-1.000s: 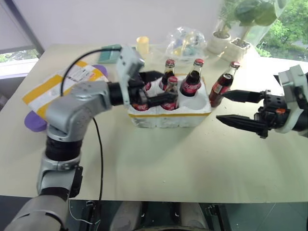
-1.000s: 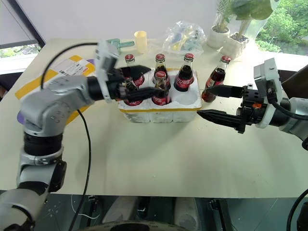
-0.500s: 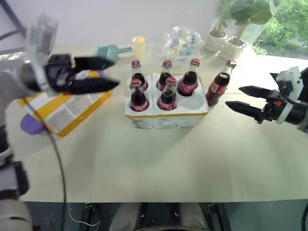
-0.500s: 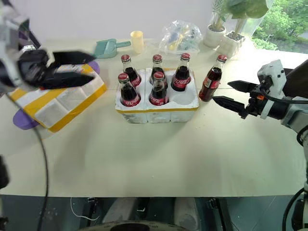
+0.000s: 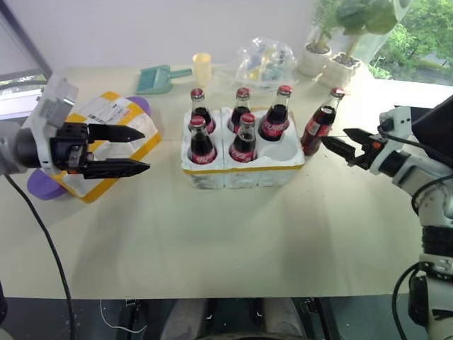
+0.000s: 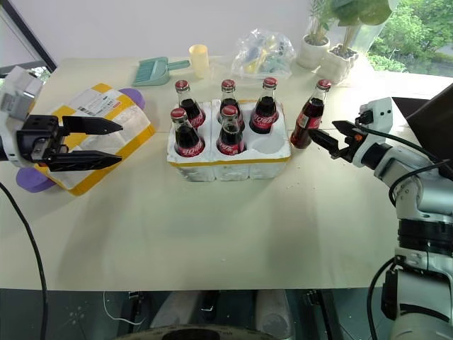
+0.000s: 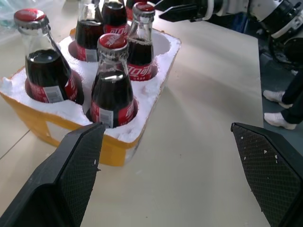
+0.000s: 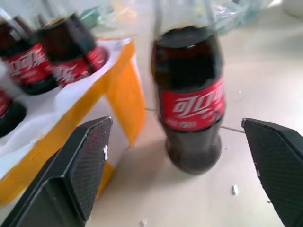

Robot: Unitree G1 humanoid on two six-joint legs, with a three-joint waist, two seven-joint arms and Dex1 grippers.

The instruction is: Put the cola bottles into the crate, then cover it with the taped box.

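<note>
Your crate [image 6: 228, 152] sits at the counter's [image 6: 233, 234] middle, nearer the far edge, five cola bottles [image 6: 221, 133] standing in its wells and the near right well bare. The sixth bottle [image 6: 308, 117] stands on the counter just beside the crate's right side. Your right hand [image 6: 327, 136], fingers apart, hangs level close by that bottle, not touching it. Toward the counter's left edge lies the taped box [image 6: 99, 134], label up. Your left hand [image 6: 106, 145] hovers above it, fingers spread wide, gripping nothing.
</note>
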